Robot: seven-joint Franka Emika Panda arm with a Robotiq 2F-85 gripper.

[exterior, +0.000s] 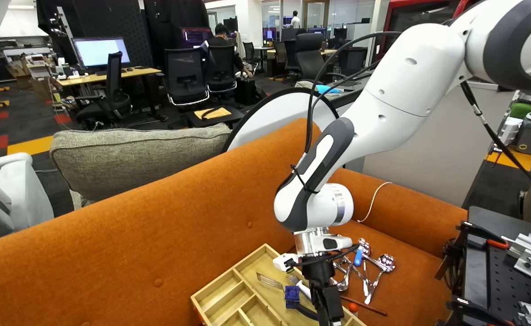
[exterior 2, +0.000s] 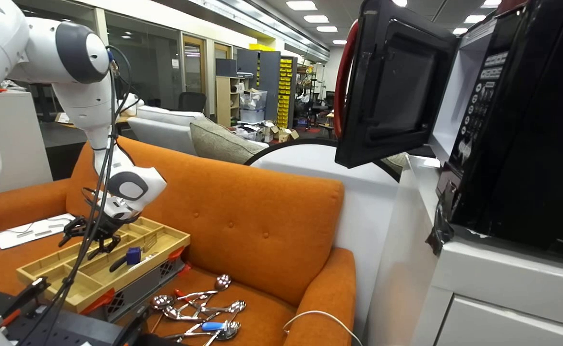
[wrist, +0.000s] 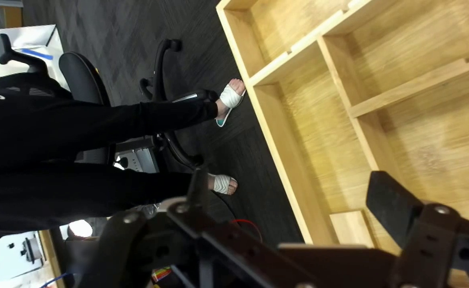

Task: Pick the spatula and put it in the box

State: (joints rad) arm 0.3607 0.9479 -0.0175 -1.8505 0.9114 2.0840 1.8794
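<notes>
"At the far left of an exterior view, what are you seeing?"

"A Panda arm [exterior 2: 83, 105] is reaching down over an orange sofa [exterior 2: 233, 206], and a flat white panel [exterior 2: 34, 230] is lying on it."

"And the hand [exterior 2: 77, 250]?"

"It's hanging over the divided wooden box [exterior 2: 135, 275], its fingers standing wide apart and holding nothing; the box is resting on a grey crate [exterior 2: 138, 293]."

"Where is the spatula [exterior 2: 150, 241] lying?"

"Inside the box, in a long compartment [exterior 2: 166, 241], right of the hand in that view. A black handle [exterior 2: 117, 264], a dark blue block [exterior 2: 133, 255] and the slotted metal head [exterior 2: 152, 239] are lining up there. Whether the block is joining onto the spatula, I'm not making out."

"Farther right?"

"Shiny metal scoops [exterior 2: 223, 282] are sprawling across the sofa, and past them a black microwave [exterior 2: 517, 149] is standing on a white cabinet [exterior 2: 526, 276], its door [exterior 2: 397, 86] hanging open."
</notes>
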